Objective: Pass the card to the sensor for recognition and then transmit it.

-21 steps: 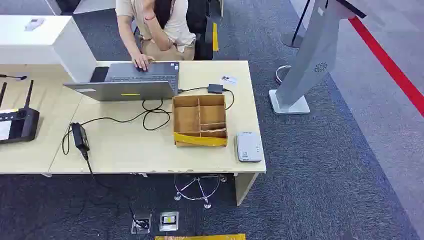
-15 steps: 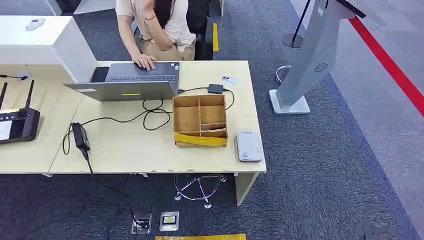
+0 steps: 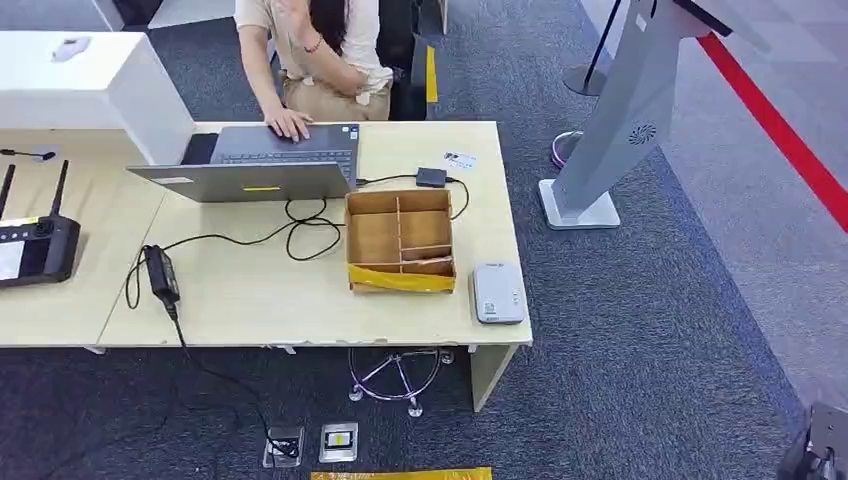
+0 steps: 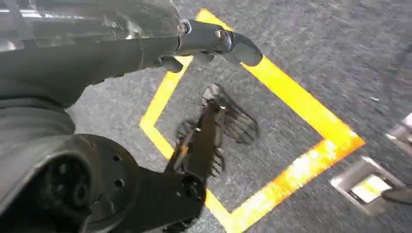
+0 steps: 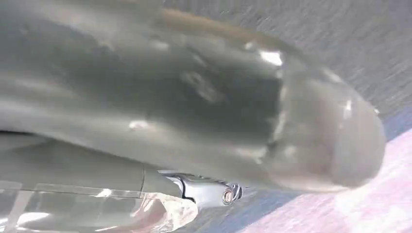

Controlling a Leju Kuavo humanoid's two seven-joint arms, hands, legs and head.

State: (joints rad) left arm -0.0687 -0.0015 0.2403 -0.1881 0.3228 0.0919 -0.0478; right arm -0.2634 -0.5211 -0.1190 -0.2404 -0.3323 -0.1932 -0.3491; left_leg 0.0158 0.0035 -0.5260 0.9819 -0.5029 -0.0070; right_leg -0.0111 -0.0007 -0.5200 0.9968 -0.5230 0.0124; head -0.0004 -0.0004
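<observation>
Desk: We saw a pale wooden top across the left and middle of the head view, on dark carpet.
Kiosk stand: A grey leaning post on a flat foot stood on the carpet at 3 o'clock from the desk, apart from it.
Person: Someone sat at the desk's far edge, at 12 o'clock, with one hand on the laptop keys.
Laptop: It was open at the far side of the desk, at 10 o'clock from the box.
Box: An open cardboard tray with dividers and a yellow front strip sat right of the desk's centre.
Left hand: In its wrist view it hung over carpet marked with yellow tape. The fingers we could see reached out straight, and we saw nothing in them.
Right hand: It was a blurred grey bulk close to its wrist camera. We could not tell how the fingers lay or whether they held anything.
Controller: A black unit with two aerials sat at the desk's left edge, at 9 o'clock from the box.
Sensor: A small grey reader lay flat at the desk's near right corner, just beside the box at its 4 o'clock.
Power brick: It was black, lay at 9 o'clock from the box, and had a cable attached.
Adapter: A small black block sat just beyond the box at 1 o'clock.
Card: It lay flat on the desk near the far right edge, at 1 o'clock from the box, just past the adapter and well apart from the sensor. Neither hand was on it.
</observation>
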